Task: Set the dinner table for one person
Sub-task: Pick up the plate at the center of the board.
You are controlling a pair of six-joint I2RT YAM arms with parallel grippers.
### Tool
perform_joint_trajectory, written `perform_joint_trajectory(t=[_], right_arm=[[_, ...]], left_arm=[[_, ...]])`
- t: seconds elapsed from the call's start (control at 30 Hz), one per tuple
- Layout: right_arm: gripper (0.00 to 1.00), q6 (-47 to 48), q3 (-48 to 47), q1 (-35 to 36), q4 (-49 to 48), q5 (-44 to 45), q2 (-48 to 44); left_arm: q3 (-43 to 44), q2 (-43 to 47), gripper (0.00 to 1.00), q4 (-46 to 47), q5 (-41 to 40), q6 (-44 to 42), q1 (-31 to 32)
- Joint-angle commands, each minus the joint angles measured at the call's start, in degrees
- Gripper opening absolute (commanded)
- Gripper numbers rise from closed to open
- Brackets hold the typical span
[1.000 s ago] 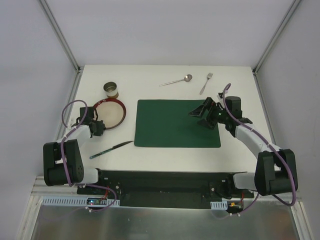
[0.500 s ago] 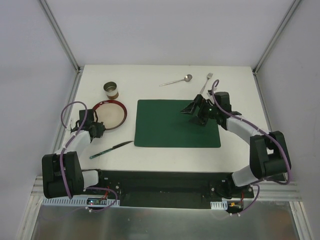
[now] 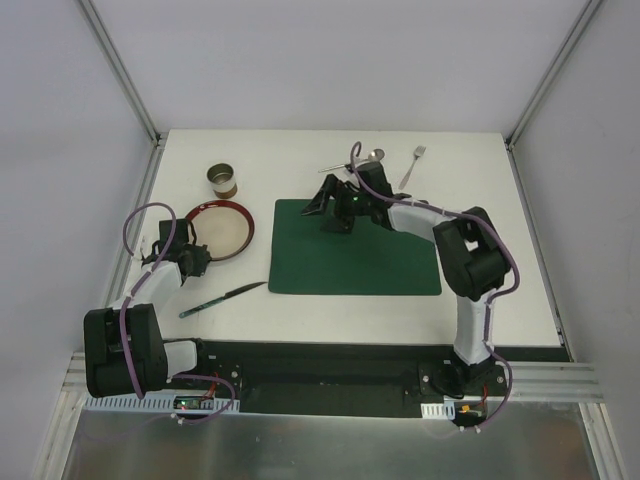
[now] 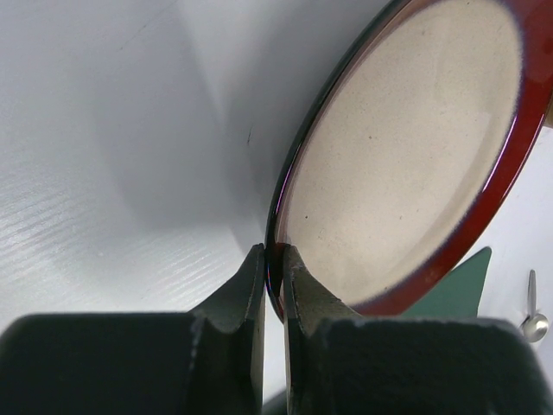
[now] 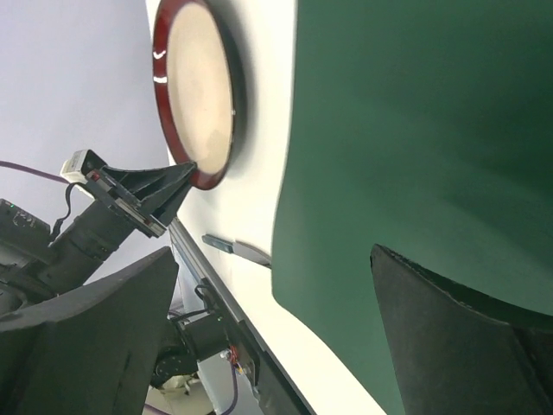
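Zero items on the mat yet. Left gripper [image 4: 274,259] is pinched narrow on the rim of the round red-rimmed, beige-centred plate [image 4: 397,156], left of the dark green rectangular placemat [image 3: 355,265]. Right gripper [image 3: 330,205] is wide and empty over the placemat's far-left corner. Green-handled knife [image 3: 225,298], metal spoon [image 3: 350,163], metal fork [image 3: 412,167] and small round tin cup [image 3: 222,180] all lie off the placemat. The large matte white dinner table [image 3: 480,300], metal-railed, surrounds the placemat on all sides.

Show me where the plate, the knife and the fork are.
plate [image 3: 222,228], top view, on its beige centre.
knife [image 3: 222,300], top view, where handle meets blade.
fork [image 3: 411,168], top view, middle of its handle.
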State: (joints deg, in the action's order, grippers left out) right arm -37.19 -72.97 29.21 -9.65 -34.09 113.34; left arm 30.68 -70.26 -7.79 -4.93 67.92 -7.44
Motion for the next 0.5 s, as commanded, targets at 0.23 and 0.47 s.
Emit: perform_joint_trajectory(t=[0.23, 0.47], right_arm=[[0.96, -2.18, -14.30, 6.99, 0.42, 0.25, 8.03], [0.96, -4.91, -17.81, 9.63, -1.69, 0.68, 12.34]], left_arm=[[1.32, 0.91, 0.00, -4.77, 0.54, -4.73, 0.94], [2.81, 0.83, 0.00, -5.65, 1.50, -5.61, 0.94]])
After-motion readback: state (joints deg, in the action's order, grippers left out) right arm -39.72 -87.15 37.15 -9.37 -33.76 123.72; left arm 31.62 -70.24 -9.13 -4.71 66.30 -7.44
